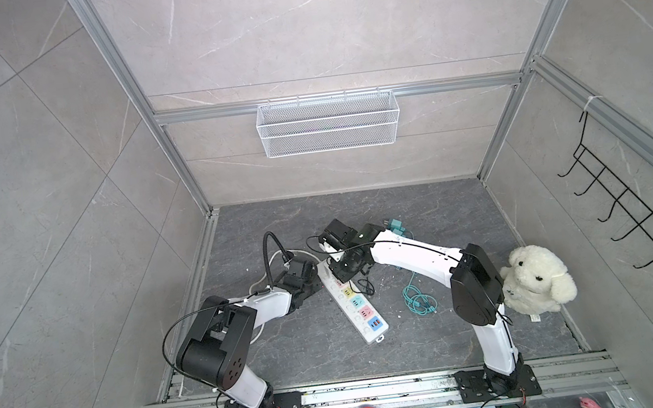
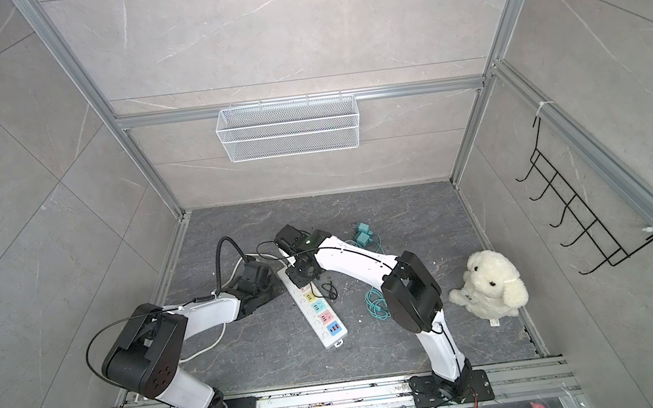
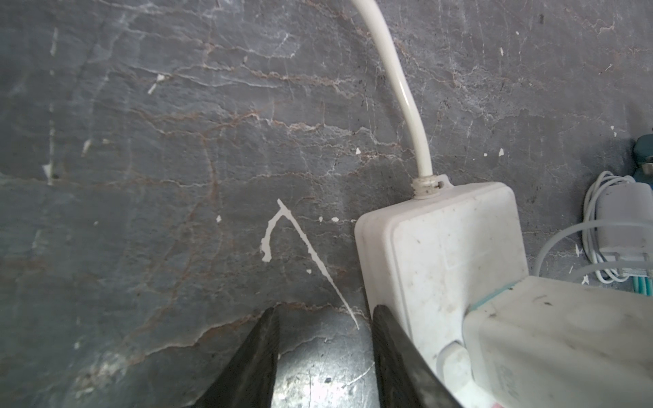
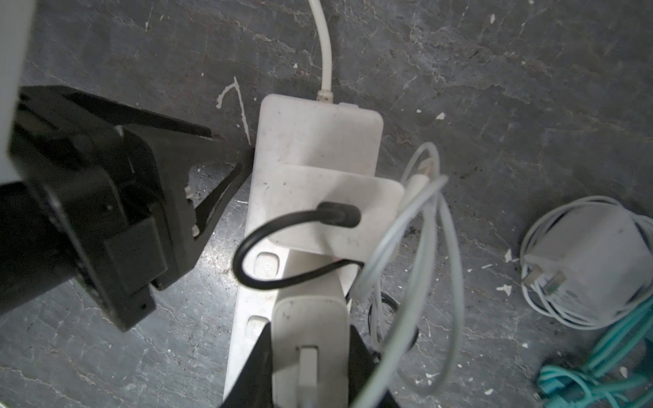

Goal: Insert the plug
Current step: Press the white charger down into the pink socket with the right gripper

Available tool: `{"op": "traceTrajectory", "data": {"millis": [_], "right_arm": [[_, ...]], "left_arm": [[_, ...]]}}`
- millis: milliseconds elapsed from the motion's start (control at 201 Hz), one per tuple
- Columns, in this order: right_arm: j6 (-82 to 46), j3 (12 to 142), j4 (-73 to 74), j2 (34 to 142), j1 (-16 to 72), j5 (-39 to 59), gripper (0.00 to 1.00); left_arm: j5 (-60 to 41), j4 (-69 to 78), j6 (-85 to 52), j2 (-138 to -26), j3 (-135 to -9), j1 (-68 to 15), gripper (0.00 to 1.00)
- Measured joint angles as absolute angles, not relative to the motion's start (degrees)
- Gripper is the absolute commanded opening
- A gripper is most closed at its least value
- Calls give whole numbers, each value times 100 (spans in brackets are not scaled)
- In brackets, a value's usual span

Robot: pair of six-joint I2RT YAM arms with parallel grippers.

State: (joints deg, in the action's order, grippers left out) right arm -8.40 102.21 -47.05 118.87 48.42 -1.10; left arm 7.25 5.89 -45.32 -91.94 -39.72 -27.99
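White plastic on white plastic, so depth was hard to read. In both top views the power strip (image 1: 360, 310) (image 2: 320, 314) lay diagonally mid-frame on the dark stone surface (image 3: 159, 159).

- The right hand (image 4: 311, 367) sat over the strip's upper end.
- In the right wrist view, lower centre, that hand was pinching the plug (image 4: 309, 318) by its flanks, above the strip.
- Pins were hidden under the body, so I couldn't tell if they'd met a socket.
- The left hand (image 3: 323, 353) was spread partway with nothing between the fingers. One finger (image 3: 388, 353) was against the strip's long edge near its white cord (image 3: 399, 88).

Risks as I saw them:
- The strip was braced from one side only. An off-axis push could skate or twist it away from that finger.
- A seated adapter (image 4: 339, 208) sat just above the plug in frame. Its black cable (image 4: 247, 254) looped across the strip face and could get trapped under the plug.
- A pale cable (image 4: 424, 229) draped over that adapter, so a snag could drag the plug askew.
- The grip was on smooth flanks only. Hard resistance could make the plug slip up through the fingers or tilt.
- Alignment was blind: bent pins or a half-seat were likely if it was forced.
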Motion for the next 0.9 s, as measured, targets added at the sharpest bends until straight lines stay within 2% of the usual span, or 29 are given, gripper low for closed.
{"op": "traceTrajectory", "data": {"millis": [896], "right_arm": [[-1466,10412,-4923,12108,4991,-368,0]], "left_arm": [[687,637,-4495,-9030,-3798,-2801,47]]}}
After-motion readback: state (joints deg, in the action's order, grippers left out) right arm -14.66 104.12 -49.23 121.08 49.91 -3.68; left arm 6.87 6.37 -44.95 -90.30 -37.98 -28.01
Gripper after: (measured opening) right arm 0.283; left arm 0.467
